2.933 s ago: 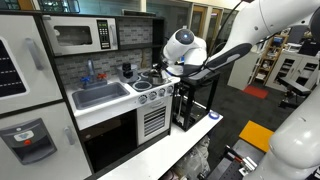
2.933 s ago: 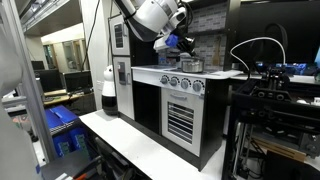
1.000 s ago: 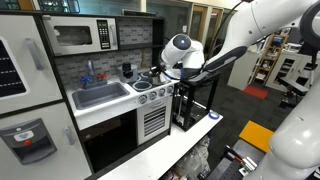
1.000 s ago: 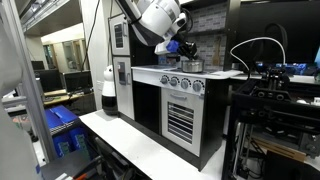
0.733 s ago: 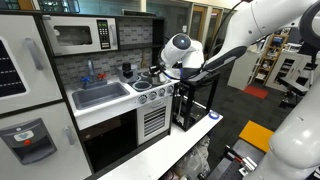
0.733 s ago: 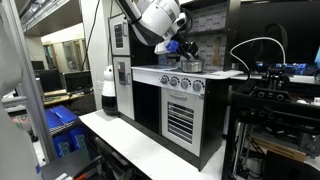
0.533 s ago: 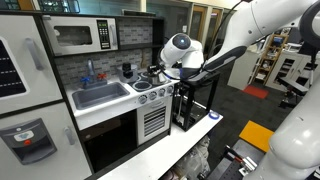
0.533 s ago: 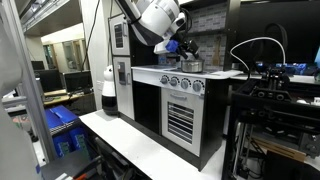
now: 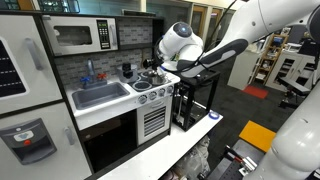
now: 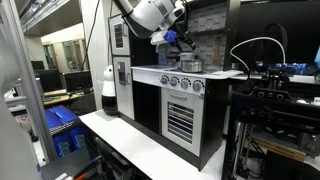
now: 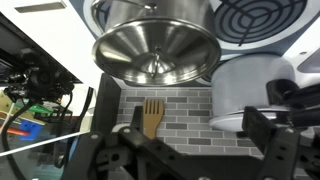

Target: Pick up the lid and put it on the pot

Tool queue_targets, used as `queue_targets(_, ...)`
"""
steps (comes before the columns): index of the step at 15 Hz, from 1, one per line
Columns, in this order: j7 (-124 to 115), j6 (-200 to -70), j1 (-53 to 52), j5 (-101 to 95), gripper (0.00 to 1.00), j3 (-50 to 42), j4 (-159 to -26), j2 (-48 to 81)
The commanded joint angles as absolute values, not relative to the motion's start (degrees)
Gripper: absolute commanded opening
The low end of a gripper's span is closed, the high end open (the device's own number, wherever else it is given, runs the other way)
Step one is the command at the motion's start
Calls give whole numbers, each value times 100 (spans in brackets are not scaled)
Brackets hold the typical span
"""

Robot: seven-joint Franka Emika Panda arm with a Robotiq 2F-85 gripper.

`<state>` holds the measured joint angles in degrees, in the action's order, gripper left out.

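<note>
While the gripper (image 11: pixel 195 130) hangs above the toy stove (image 9: pixel 150 93), its two dark jaws stand spread apart in the wrist view. They are released, with nothing between them but a wooden utensil and a stretch of grey brick backsplash (image 11: pixel 190 112). The lid (image 11: pixel 155 52), a shiny round silver disc with a small bright bump at its middle, lies ahead of the jaws. It is clear of both fingertips and a little to one side of their midline. At the lid's far edge, farther still from the jaws, rises the curved silver wall of the pot (image 11: pixel 152 10). Lid and pot meet in this view, but whether the lid sits squarely on the pot cannot be told. The wooden utensil (image 11: pixel 152 115) with short prongs stands against the bricks between the lid and the jaws, nearer one jaw. Beyond the opposite jaw is a white rounded object (image 11: pixel 250 95), and past that a black coiled burner (image 11: pixel 265 18). In an exterior view the pot (image 10: pixel 190 64) is a small silver shape on the stove top, lower than the jaws and apart from them. A grey pot with black handles (image 9: pixel 126 70) stands on the counter, well away from the jaws, with a sink (image 9: pixel 100 95) beyond it.
</note>
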<state>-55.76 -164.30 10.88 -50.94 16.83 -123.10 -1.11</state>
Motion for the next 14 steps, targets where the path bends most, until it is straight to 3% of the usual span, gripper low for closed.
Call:
queue_targets(1, -4162, -16470, 237, -3476, 100, 1233, -12610, -161)
queue_targets(8, -1306, -14675, -655, -16, 100, 1106, -12397, -952)
queue_targets(14, -125, -11907, -607, 529, 100, 469, -11458, -1821)
